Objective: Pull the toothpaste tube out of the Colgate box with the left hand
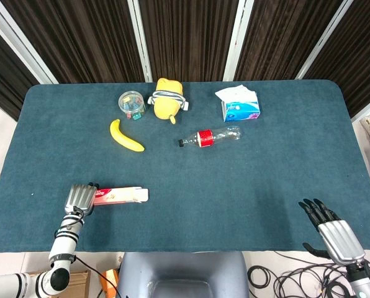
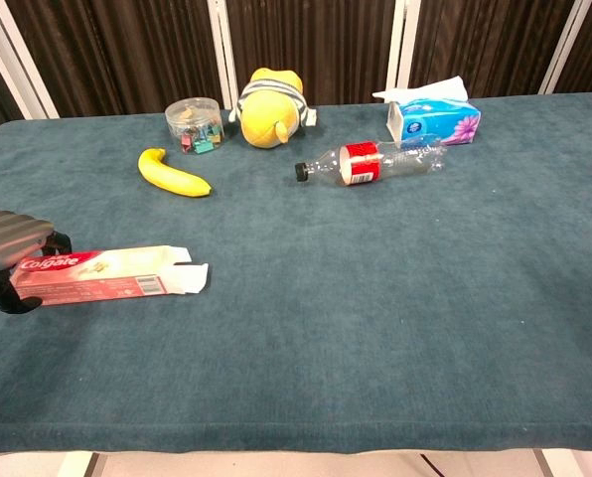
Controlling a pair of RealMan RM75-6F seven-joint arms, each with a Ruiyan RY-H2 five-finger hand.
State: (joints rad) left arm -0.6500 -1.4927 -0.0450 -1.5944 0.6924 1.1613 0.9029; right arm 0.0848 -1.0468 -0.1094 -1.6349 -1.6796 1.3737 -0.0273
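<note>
The Colgate box (image 2: 102, 274) is lying flat on the dark blue table (image 2: 375, 328), in the lower left of the frame in both views, its long side running left to right. The flaps at its right end are standing open; the toothpaste tube itself is not showing, so it is presumably sitting inside.

The left hand (image 1: 79, 200) is resting at the box's left, closed end, fingers curled over that end and touching it; whether they are actually clamping the carton cannot be told from either view. The right hand (image 1: 329, 228) is idling at the lower right of the head view, fingers apart, holding nothing, well apart from the box.

The carton is looking like thin, light cardboard that will probably crush or skate across the cloth under a hard squeeze. The tube inside is likely soft and smooth-skinned, stiffer at the cap and the crimped tail. The open right end is seeming the sensible place to take hold, pinching whichever stiff end is presenting itself.
</note>
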